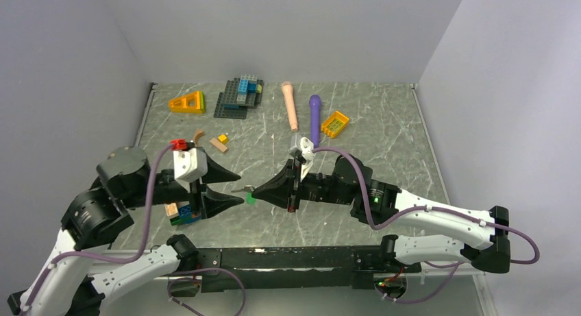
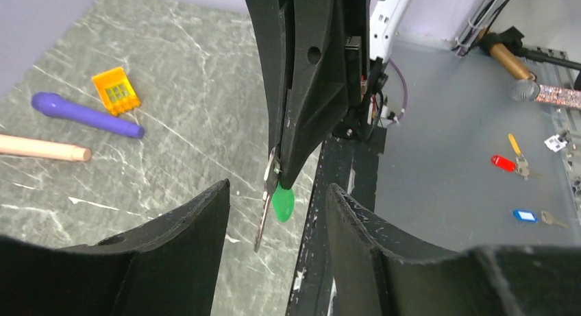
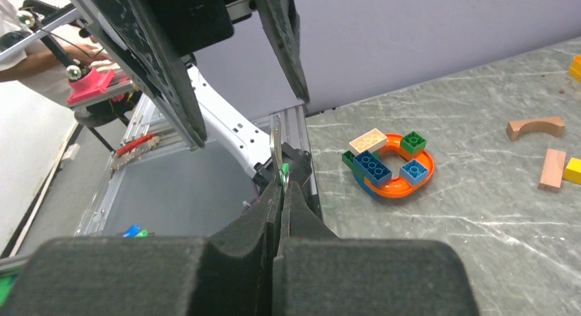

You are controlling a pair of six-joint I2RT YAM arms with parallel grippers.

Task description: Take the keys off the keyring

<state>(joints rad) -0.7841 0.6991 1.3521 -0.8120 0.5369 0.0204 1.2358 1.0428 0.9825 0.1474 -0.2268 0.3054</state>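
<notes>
Above a grey marbled table (image 1: 384,144), the left gripper (image 1: 231,188) points right with its jaws apart, holding nothing. Between its fingers, touching neither, hangs a metal key (image 2: 262,220) with a green cap (image 2: 282,203). The right gripper (image 1: 260,190), pointing left, is clamped tight on that key's top.

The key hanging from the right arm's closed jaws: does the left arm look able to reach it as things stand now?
Probably yes. The left arm's jaws stand open, facing the key, which hangs with a green tag from the right arm's shut jaws. Nothing shows between them.
</notes>
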